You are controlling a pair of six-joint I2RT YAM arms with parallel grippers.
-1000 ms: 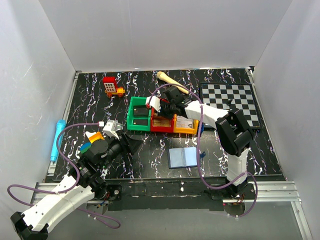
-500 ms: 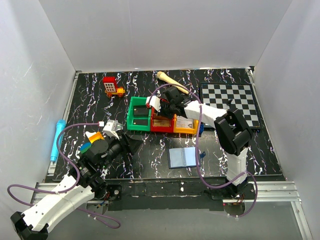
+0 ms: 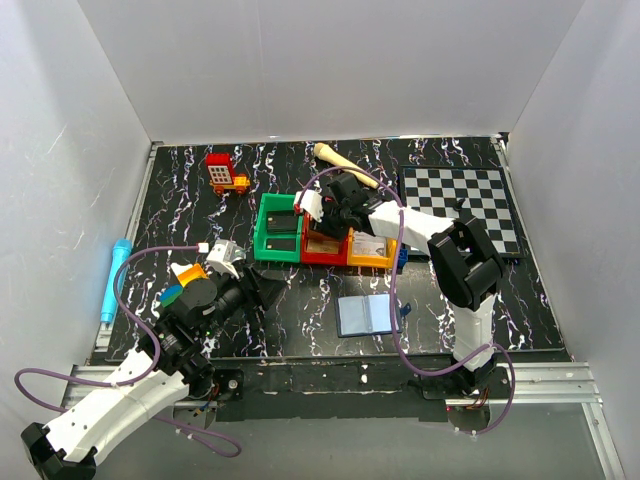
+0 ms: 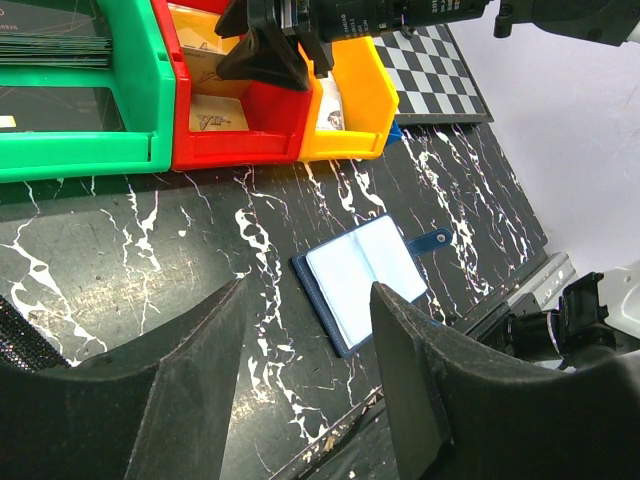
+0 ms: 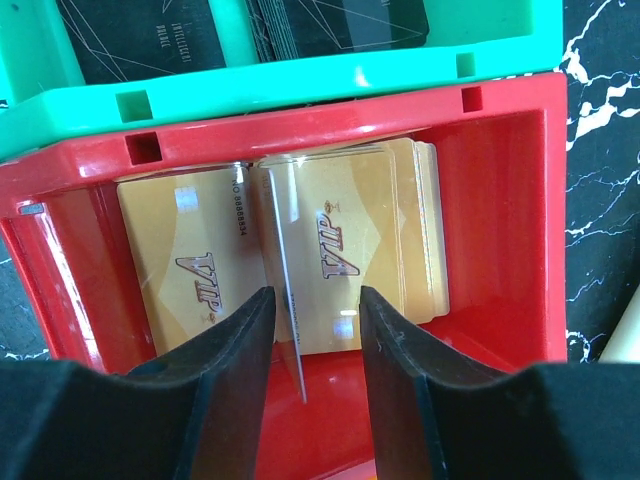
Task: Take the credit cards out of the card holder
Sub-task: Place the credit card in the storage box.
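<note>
Hovering over the near left of the table, the left claw has its jaws moderately apart with nothing between them. Just beyond it, the card holder lies open flat on the table, pale blue-grey inside up, well apart from both claws. Farther back stand a green bin, a red bin and an orange bin, side by side. The right claw hangs over the red bin, jaws parted, with a thin card on edge between them, apparently unclamped. Gold cards lie beneath. A checkerboard sits far right.
</note>
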